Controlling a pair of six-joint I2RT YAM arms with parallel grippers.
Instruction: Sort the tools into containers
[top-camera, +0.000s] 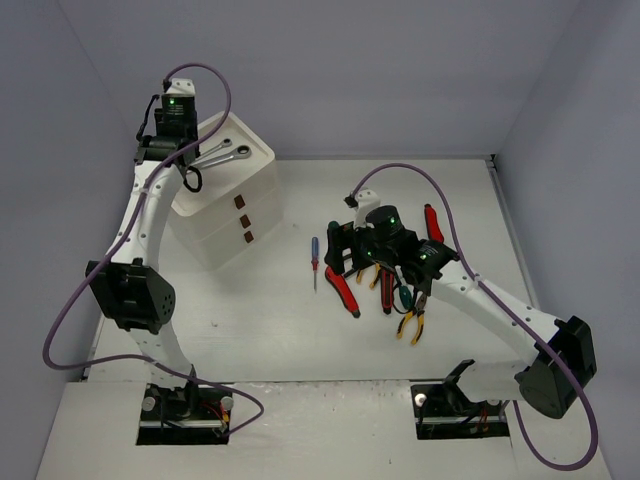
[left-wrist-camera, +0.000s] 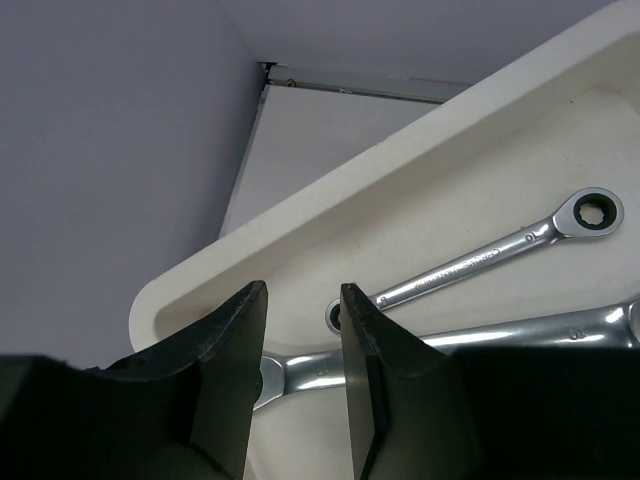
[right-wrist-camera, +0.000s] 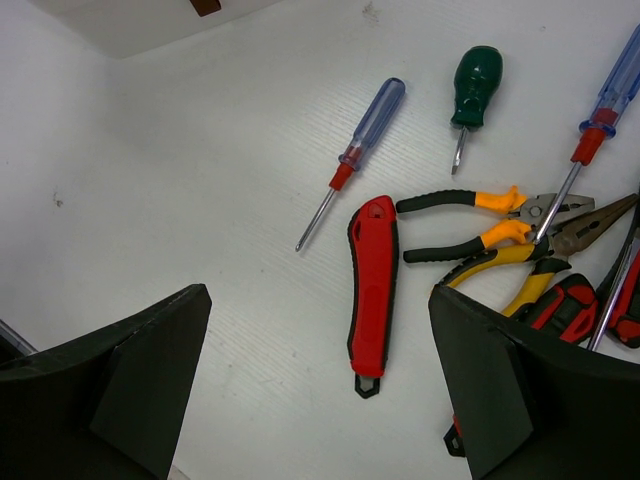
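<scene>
Table (top-camera: 260, 330), bearing the whole arrangement; the arms are bolted at its near edge. Drawer box (top-camera: 225, 230), standing at the far left with its brown tabs turned toward the middle, judged so placed that either arm can reach them. Tray (top-camera: 262, 152), the shallow rimmed top of the box; it serves as an open compartment needing no drawer pulled. Heap of tools (top-camera: 395, 285), lying unsorted on the right of the table, well apart from the box: pliers (right-wrist-camera: 480, 225) with yellow and black handles, a red cutter (right-wrist-camera: 372, 280) just beside them, and others crossed beneath. Two wrenches (left-wrist-camera: 490, 255), lying flat inside the tray, side by side, apparently already sorted. Blue screwdriver (right-wrist-camera: 365, 130), alone on the bare table between heap and box; a stubby green screwdriver (right-wrist-camera: 475, 80) lies near it. Left gripper (left-wrist-camera: 300, 330), poised over the near end of the tray, jaws parted by a narrow gap with nothing between them; the wrenches lie below, free. Right gripper (right-wrist-camera: 318, 330), hovering above the heap, jaws spread wide and empty, the red cutter beneath the gap, a likely next pick
</scene>
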